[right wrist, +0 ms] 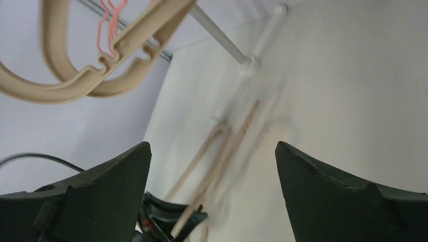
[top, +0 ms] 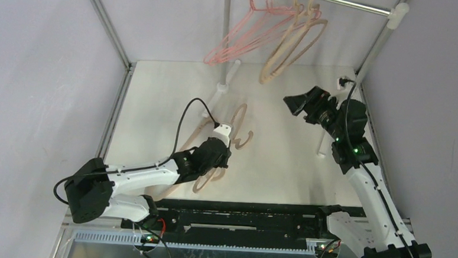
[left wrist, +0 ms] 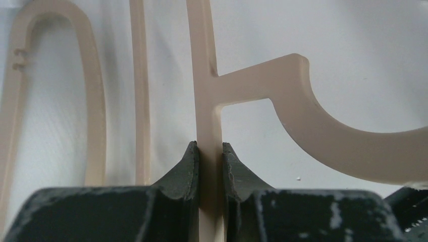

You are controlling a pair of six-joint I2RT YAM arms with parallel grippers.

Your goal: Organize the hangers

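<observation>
The left pincer [left wrist: 208, 151] is clamped on the straight bar of a beige hanger [left wrist: 206, 70], its jaws pinching the bar from both sides just below where the hook [left wrist: 308, 121] branches off. That seems a sensible place to take it. So close to the hook the hanger should dangle fairly level once lifted higher, and the hook itself is left free to go over a rail.

The hanger is held a little above the table [top: 284, 161]. Left of the bar in the wrist view run more beige strips [left wrist: 96, 101]. I take them for a second hanger lying alongside, though they might be part of the same one.

Across the table the right pincer [right wrist: 212, 151] gapes wide with nothing between its jaws. It is raised off the surface and turned toward the rack. Overhead two beige hangers [right wrist: 121, 50] hang side by side from the rail [top: 340, 2], and the pink hangers [top: 234, 40] hang in their own bunch to the left of them. So the sorting goes by kind, and the gripped one most likely belongs with the beige pair. My guess is that the empty right pincer waits up there to take or steady it near the rail.
</observation>
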